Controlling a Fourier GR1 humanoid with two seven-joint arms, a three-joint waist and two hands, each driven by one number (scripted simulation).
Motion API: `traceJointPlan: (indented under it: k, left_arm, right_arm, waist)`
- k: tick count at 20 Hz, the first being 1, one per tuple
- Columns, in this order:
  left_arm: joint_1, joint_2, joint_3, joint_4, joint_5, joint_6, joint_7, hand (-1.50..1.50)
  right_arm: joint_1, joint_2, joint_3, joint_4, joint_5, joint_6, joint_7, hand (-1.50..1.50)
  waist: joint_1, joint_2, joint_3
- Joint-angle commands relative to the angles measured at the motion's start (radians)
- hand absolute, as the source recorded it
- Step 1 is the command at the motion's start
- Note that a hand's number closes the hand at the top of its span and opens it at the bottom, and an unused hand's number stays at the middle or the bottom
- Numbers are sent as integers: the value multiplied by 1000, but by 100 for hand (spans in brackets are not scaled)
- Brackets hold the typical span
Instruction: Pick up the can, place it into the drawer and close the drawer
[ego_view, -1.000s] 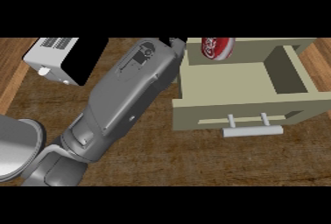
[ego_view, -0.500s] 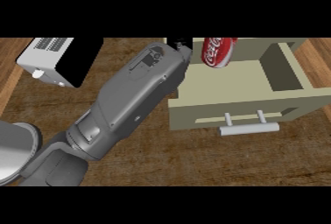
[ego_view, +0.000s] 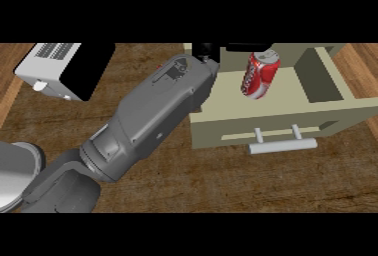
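Observation:
The red can (ego_view: 260, 76) stands slightly tilted over the inside of the open beige drawer (ego_view: 221, 125), near its middle. My right hand (ego_view: 247, 48) shows only as black fingers at the view's top edge, just above the can's top. The grey forearm (ego_view: 155, 115) runs from the lower left up to the drawer's left wall and hides that side. The drawer's front carries a pale bar handle (ego_view: 283, 145). My left hand does not show.
A white appliance with a black side (ego_view: 63, 70) sits on the wooden counter at the upper left. A grey rounded part (ego_view: 15, 175) shows at the lower left edge. Bare wood (ego_view: 258, 185) lies in front of the drawer.
The forearm has stretched further toward the drawer. The can has come from the top edge down into the drawer's opening, and more of its length shows.

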Motion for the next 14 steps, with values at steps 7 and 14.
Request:
traceJointPlan:
  k: [7,14]
  left_arm:
    - [24,0,-99,-3,100,85,-46,-150]
    - [22,0,-103,31,147,67,-112,-150]
  right_arm:
    - [-13,0,9,-12,13,2,6,-150]
    - [-52,12,17,2,44,-20,-6,-150]
  waist:
    - [-10,1,0]
    - [-8,5,0]
